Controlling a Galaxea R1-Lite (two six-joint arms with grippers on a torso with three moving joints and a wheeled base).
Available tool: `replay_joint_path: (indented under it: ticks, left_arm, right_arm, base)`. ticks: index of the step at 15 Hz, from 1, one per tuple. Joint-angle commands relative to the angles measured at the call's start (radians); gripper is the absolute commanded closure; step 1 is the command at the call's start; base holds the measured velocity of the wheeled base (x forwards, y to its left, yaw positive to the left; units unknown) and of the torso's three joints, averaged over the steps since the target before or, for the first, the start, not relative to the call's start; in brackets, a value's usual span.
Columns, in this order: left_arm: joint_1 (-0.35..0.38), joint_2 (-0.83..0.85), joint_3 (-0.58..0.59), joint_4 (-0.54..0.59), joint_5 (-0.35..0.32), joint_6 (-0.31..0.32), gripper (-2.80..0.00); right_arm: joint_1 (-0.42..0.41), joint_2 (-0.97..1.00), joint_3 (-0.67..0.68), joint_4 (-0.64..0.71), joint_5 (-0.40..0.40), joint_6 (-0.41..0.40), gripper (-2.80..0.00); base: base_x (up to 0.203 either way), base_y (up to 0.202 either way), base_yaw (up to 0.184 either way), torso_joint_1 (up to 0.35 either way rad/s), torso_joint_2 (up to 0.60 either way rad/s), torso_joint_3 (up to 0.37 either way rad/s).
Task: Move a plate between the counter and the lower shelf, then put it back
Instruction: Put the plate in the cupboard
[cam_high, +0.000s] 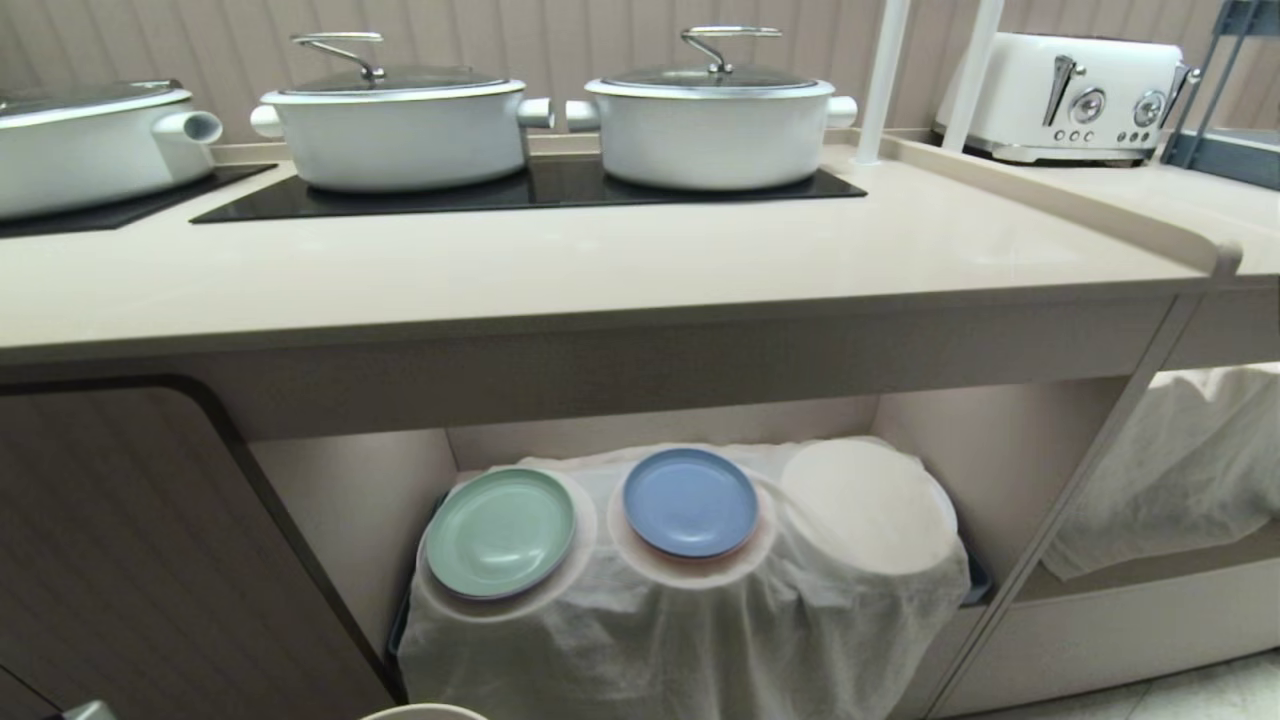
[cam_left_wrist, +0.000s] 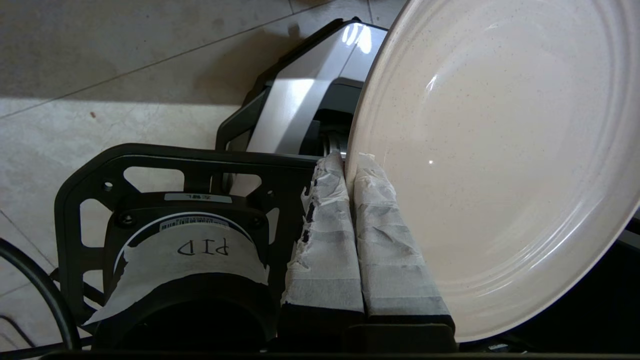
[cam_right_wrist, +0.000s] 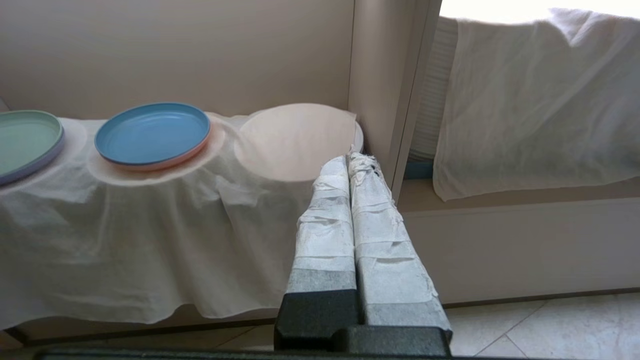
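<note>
My left gripper (cam_left_wrist: 350, 161) is shut on the rim of the cream plate (cam_left_wrist: 500, 150), one taped finger on each face of the rim. The plate hangs over the floor and my own base. A sliver of a pale rim (cam_high: 425, 712) shows at the bottom edge of the head view. The counter (cam_high: 600, 265) stretches ahead. Under it the lower shelf (cam_high: 930, 440) holds cloth-draped stacks: a green plate (cam_high: 500, 532), a blue plate (cam_high: 690, 500) and a bare cloth-covered top (cam_high: 868, 505). My right gripper (cam_right_wrist: 352, 160) is shut and empty, low before the shelf's right divider.
Three white pots, among them one in the middle (cam_high: 400, 130) and one to its right (cam_high: 715, 125), stand on black hob panels (cam_high: 520, 190) at the back of the counter. A white toaster (cam_high: 1065, 100) sits at the back right. Another cloth-draped stack (cam_high: 1190, 460) fills the bay to the right.
</note>
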Motion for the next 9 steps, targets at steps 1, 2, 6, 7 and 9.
replay_joint_path:
  ticks: [1, 2, 6, 7, 9]
  left_arm:
    - [0.000, 0.000, 0.003, 0.003, -0.001, -0.002, 0.00]
    - [0.000, -0.007, 0.004, 0.003, -0.001, -0.002, 0.00]
    - [0.000, -0.014, 0.008, 0.003, -0.001, -0.002, 0.00]
    - [0.000, -0.014, 0.008, 0.003, -0.001, -0.002, 0.00]
    - [0.000, -0.014, 0.006, 0.003, -0.001, -0.002, 0.00]
  right_arm:
    - [0.000, 0.000, 0.000, 0.000, 0.000, 0.000, 0.00]
    - [0.000, 0.000, 0.000, 0.000, 0.000, 0.000, 0.00]
    - [0.000, 0.000, 0.000, 0.000, 0.000, 0.000, 0.00]
    - [0.000, 0.000, 0.000, 0.000, 0.000, 0.000, 0.00]
    - [0.000, 0.000, 0.000, 0.000, 0.000, 0.000, 0.00]
  base:
    - [0.000, 0.000, 0.000, -0.179, 0.48, 0.283]
    - [0.000, 0.000, 0.000, -0.182, 0.48, 0.289]
    - [0.000, 0.000, 0.000, -0.154, 0.47, 0.301]
    - [0.000, 0.000, 0.000, -0.143, 0.45, 0.313]
    - [0.000, 0.000, 0.000, -0.120, 0.45, 0.329]
